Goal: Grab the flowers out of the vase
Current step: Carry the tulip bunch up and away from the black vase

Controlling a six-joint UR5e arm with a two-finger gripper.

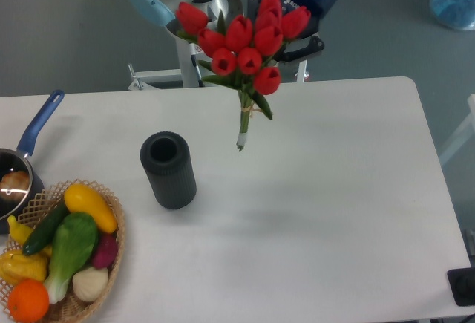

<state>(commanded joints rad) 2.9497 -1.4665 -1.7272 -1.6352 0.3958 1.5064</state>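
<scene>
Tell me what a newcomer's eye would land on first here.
First, the bunch of red tulips held in the air by the gripper above the white table, stem ends hanging free. Next, the dark ribbed vase, standing empty left of them. Then the wicker basket of colourful vegetables in the lower-left corner.

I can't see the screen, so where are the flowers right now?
The flowers hang in the air above the table's far edge, held up by the gripper, right of the empty vase.

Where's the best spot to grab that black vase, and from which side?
Grip the vase around its ribbed middle, coming from its right side. It stands upright and cylindrical, and the wicker basket crowds its lower left, while the right looks open.
</scene>
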